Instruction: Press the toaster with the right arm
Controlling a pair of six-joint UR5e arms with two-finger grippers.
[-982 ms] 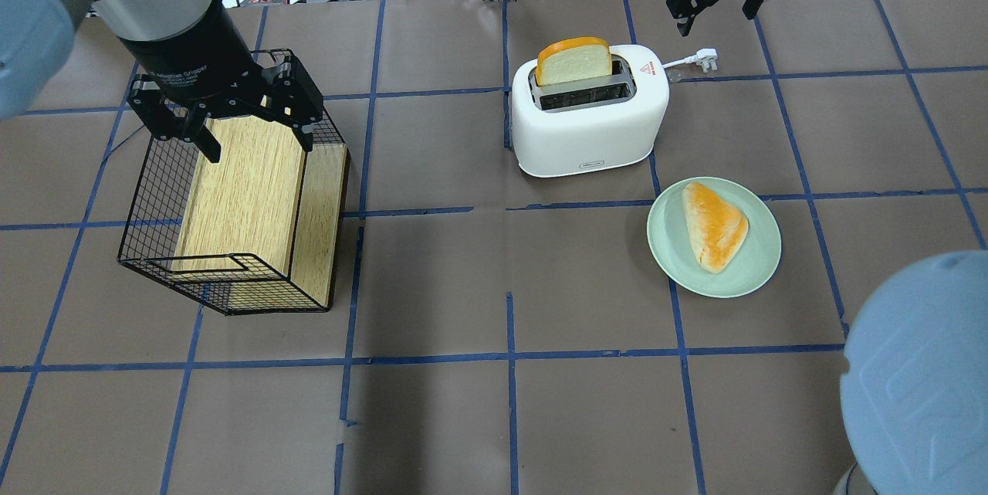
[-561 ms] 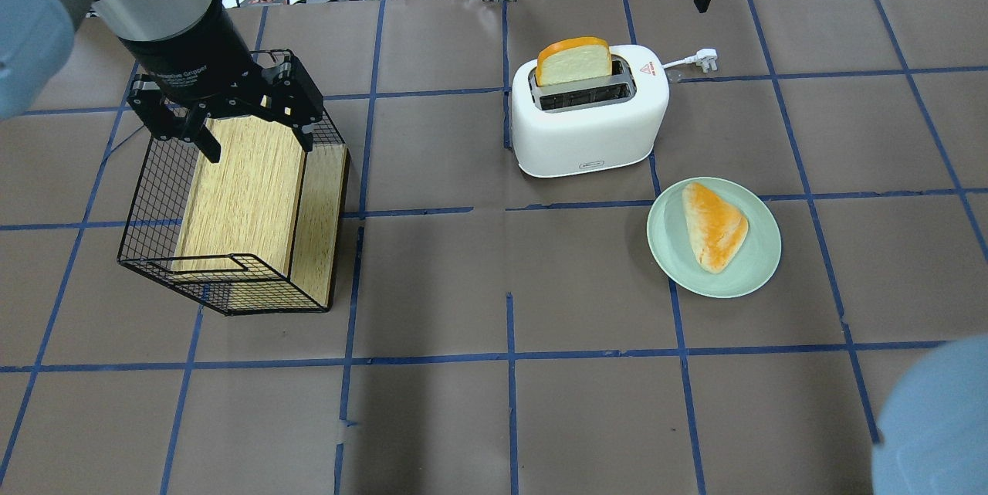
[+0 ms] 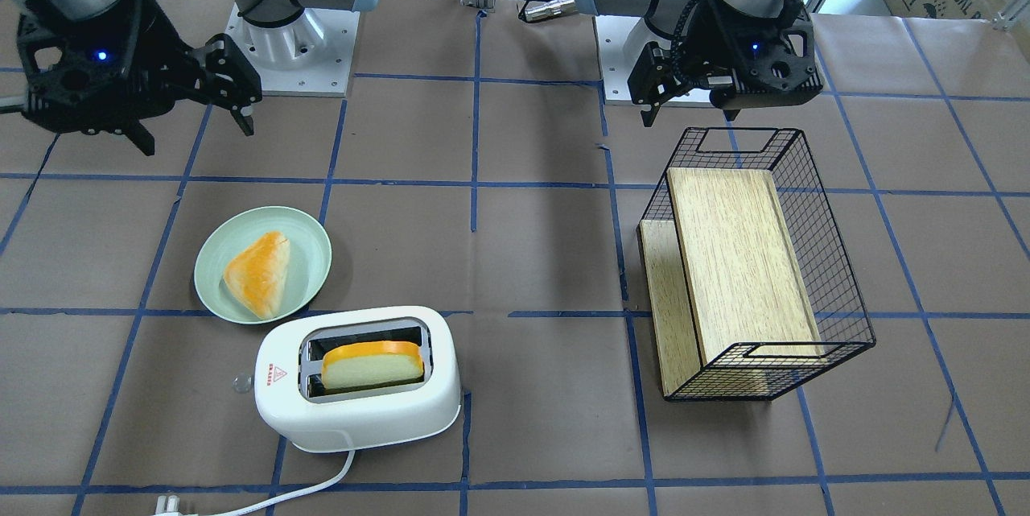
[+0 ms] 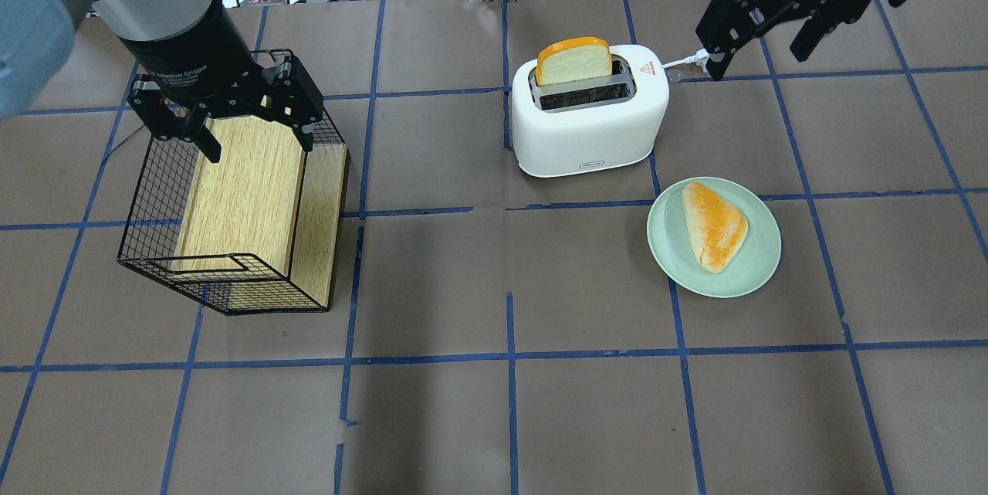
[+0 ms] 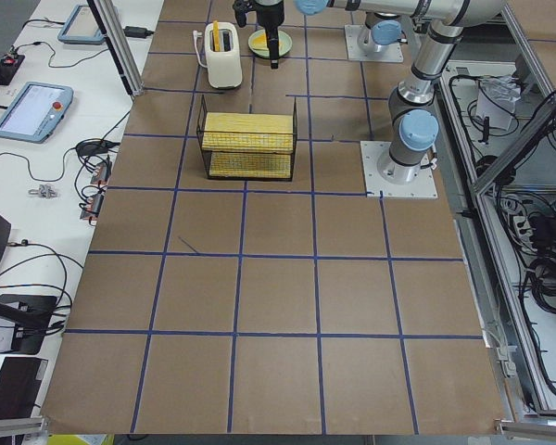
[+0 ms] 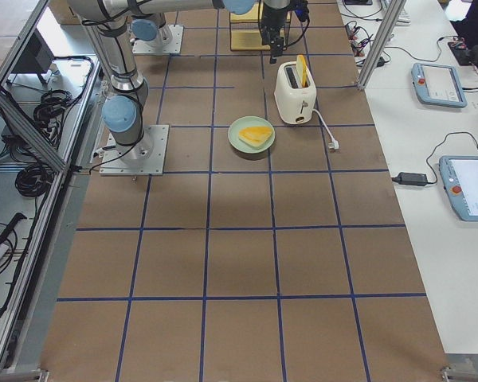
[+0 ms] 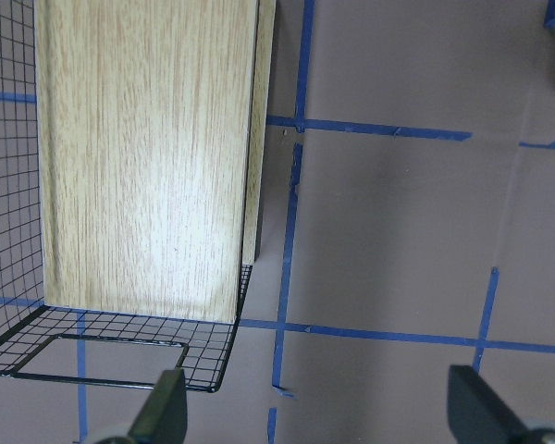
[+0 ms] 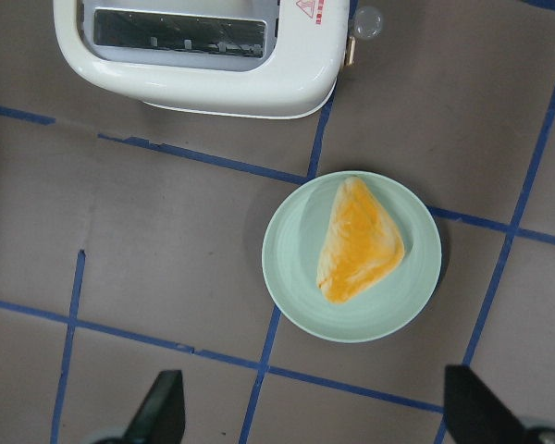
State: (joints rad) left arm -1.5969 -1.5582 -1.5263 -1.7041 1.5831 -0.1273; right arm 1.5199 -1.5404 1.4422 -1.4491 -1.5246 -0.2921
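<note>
The white two-slot toaster [image 4: 587, 132] stands at the table's middle back, with a bread slice [image 4: 575, 62] upright in its far slot and a clear knob [image 4: 674, 76] at its right end. It also shows in the front view [image 3: 362, 411] and the right wrist view [image 8: 203, 74]. My right gripper [image 4: 760, 47] is open and empty, above and to the right of the knob end, not touching the toaster; it also shows in the front view [image 3: 193, 130]. My left gripper [image 4: 255, 136] is open and empty over the wire basket's far end.
A green plate [image 4: 760, 263] with a triangular bread piece [image 4: 714, 225] lies in front and to the right of the toaster. A black wire basket [image 4: 154, 194] with a wooden board [image 4: 247, 186] stands at the left. The toaster's white cord plug [image 3: 173, 505] lies behind it.
My right gripper has swung right and come back down toward the toaster's knob end. The right arm's blue elbow has left the lower right corner. The left arm has not moved.
</note>
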